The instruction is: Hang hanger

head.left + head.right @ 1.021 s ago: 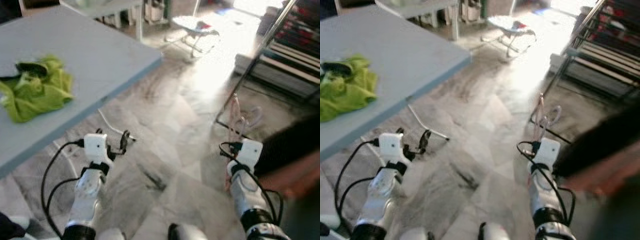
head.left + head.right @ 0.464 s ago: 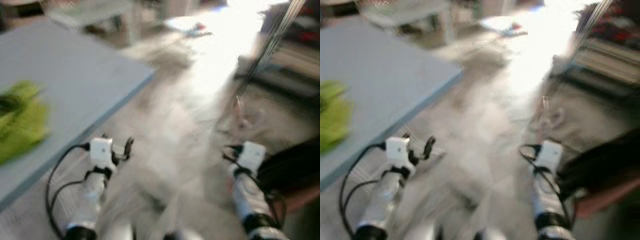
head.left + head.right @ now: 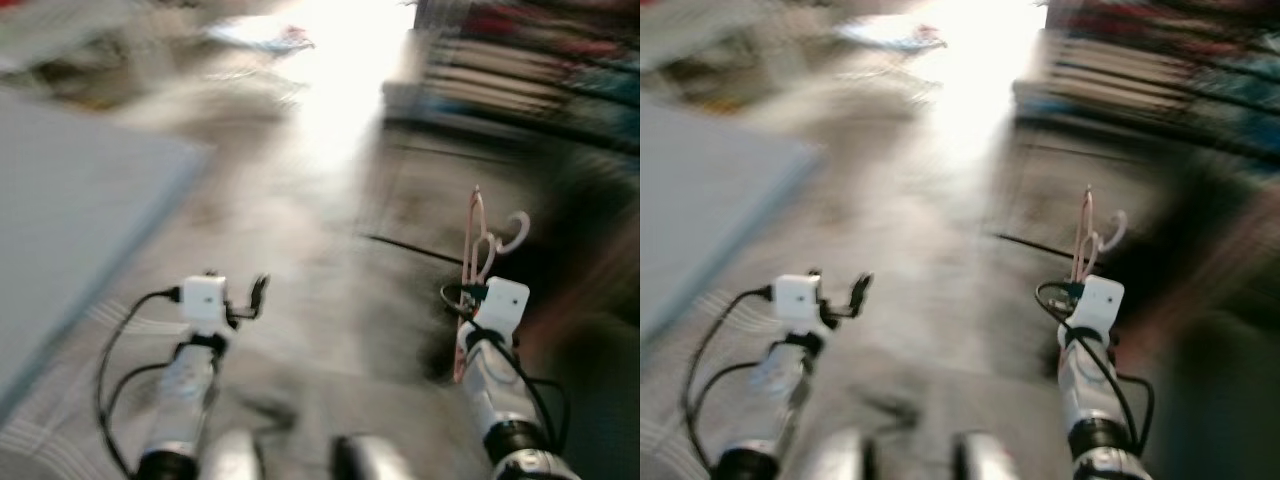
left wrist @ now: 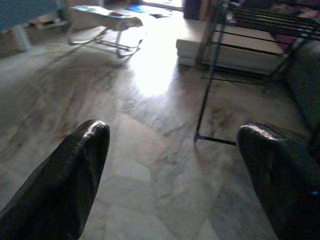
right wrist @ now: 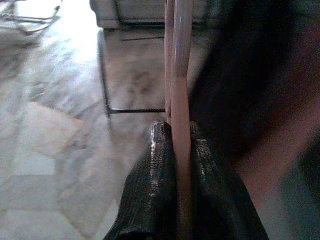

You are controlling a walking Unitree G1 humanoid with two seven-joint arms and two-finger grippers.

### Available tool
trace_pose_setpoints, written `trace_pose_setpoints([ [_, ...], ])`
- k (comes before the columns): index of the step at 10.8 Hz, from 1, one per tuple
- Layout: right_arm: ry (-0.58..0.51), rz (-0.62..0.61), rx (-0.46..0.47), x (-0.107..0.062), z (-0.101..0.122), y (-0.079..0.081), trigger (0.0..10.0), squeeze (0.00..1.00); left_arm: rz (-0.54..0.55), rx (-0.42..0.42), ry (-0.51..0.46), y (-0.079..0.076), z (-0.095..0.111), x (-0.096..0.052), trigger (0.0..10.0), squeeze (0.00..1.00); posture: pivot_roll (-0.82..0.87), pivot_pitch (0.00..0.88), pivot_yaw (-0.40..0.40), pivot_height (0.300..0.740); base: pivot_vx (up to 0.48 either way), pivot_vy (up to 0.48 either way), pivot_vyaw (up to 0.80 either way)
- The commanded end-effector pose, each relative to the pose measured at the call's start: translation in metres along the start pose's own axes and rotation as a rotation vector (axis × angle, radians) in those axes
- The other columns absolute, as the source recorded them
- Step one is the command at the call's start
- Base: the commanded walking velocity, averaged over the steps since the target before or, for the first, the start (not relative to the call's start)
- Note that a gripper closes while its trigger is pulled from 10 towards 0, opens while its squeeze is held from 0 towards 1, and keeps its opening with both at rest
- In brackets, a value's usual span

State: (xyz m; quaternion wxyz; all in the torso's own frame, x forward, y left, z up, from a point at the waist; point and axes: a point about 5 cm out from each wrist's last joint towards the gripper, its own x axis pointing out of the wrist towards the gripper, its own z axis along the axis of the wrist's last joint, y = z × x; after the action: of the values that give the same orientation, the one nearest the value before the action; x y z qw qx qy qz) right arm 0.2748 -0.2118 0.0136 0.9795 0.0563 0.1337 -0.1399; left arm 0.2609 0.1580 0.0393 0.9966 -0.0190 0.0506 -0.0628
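- Right gripper (image 5: pixel 175 150): held forward and low at the right of the scene, its two black fingers (image 5: pixel 152 185) pressed together on the pink hanger (image 3: pixel 478 240), which runs up between them.
- Pink hanger: upright above the right gripper's white wrist block; its curved hook shows at the top right of the shaft, in front of a dark blurred mass on the right. The shaft appears as two thin pink bars side by side in the right wrist view.
- Left gripper (image 4: pixel 170 165): held forward at the left of the scene, its fingers (image 4: pixel 75 175) wide apart with nothing between them, over bare floor.
- Marble floor (image 4: pixel 150 165): pale, veined tiles, with a bright patch of glare at the far middle.
- Metal rack (image 4: pixel 210 75): dark thin frame standing on the floor at the far right, its foot bar lying flat on the tiles; blurred shelves with coloured items behind it in the head views.
- Blue-grey table (image 3: pixel 70 230): at the left, its corner pointing toward the middle of the scene; heavily blurred.
- White bouncer seat (image 4: pixel 107 22): on a wire frame, far left on the floor.
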Motion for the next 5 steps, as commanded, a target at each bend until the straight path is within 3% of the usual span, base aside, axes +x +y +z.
trace_pose_setpoints([
  [1, 0.003, 0.002, -0.007, -0.0019, -0.0014, -0.0004, 10.0, 0.0, 0.019, -0.012, 0.012, 0.0036, -0.0014, -0.0006, 10.0, 0.0, 0.06, 0.093, -0.057, 0.74, 0.0, 0.0, -0.8],
  [2, 0.004, 0.0, -0.009, -0.0024, -0.0018, -0.0015, 10.0, 0.0, 0.022, -0.017, 0.011, 0.0045, -0.0008, -0.0002, 10.0, 0.0, 0.06, 0.093, -0.056, 0.74, 0.0, 0.0, -0.8],
  [3, 0.001, -0.005, -0.01, -0.0021, -0.0013, -0.003, 10.0, 0.0, 0.001, -0.023, 0.001, 0.004, 0.001, 0.0008, 10.0, 0.0, 0.06, 0.093, -0.053, 0.74, 0.307, 0.368, -0.8],
  [5, -0.01, -0.009, -0.003, 0.0002, 0.0022, -0.0042, 10.0, 0.0, -0.005, -0.013, -0.004, 0.0058, 0.0036, 0.0024, 10.0, 0.0, 0.06, 0.095, -0.045, 0.74, 0.317, 0.362, 0.0],
])
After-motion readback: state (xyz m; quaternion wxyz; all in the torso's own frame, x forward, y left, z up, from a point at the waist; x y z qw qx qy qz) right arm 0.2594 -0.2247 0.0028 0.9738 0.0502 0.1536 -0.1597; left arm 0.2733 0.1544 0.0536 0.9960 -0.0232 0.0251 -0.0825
